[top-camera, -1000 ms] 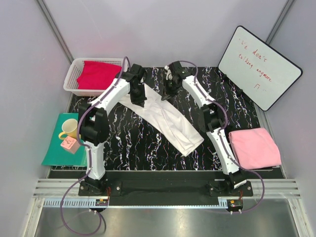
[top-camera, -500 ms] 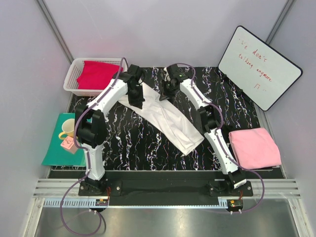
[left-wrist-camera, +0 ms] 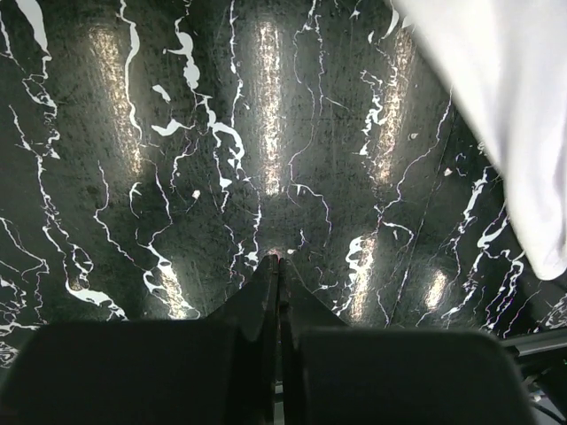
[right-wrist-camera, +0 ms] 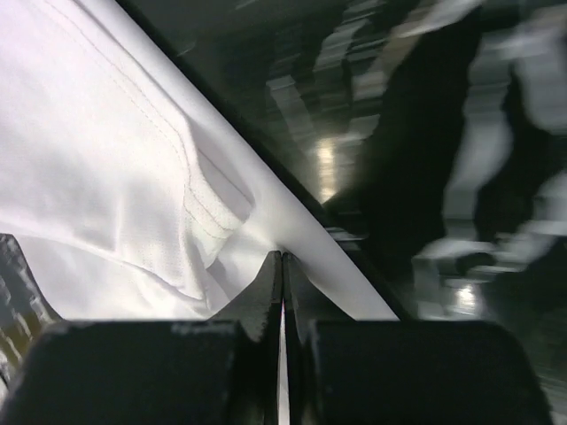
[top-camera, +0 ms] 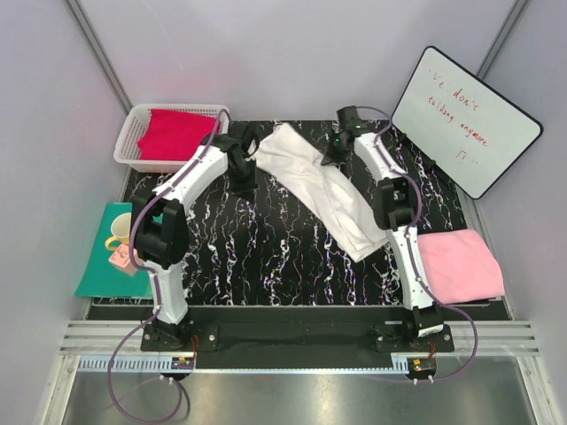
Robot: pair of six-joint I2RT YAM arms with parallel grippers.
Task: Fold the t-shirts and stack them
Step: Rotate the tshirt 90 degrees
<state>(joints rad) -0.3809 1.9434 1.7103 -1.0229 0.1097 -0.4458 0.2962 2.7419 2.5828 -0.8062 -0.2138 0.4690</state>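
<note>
**At the far edge of the bench, a one-sided hold**

On the far half of the bench [top-camera: 266, 257] the white t-shirt [top-camera: 319, 181] lies unfolded on a slant. Its upper end is near the back edge and its lower end stops just short of the pale pink t-shirt [top-camera: 456, 266], which sits folded at the right. The crimson t-shirt [top-camera: 173, 133] is in the white basket [top-camera: 127, 142] at the far left.

We see the right gripper [right-wrist-camera: 282, 255] with its jaws clamped on a stitched edge of the white cloth. The left gripper [left-wrist-camera: 279, 258] has its jaws pressed together on nothing, over bare bench with the shirt off to its side.

The risk, as we judge it, comes from that single hold. Hauling on one edge would twist and bunch the cloth rather than spread it. The trailing end could sweep into the pink shirt and undo its fold. The pinch looks shallow, so the hem may slide out. Jaws that reach the cloth closed would push it instead of taking it.

For writing, the whiteboard [top-camera: 465, 119] carries red handwriting. We make out "don't" and "anymore", and the other words are too small to be sure of. No brand or neck label shows.
</note>
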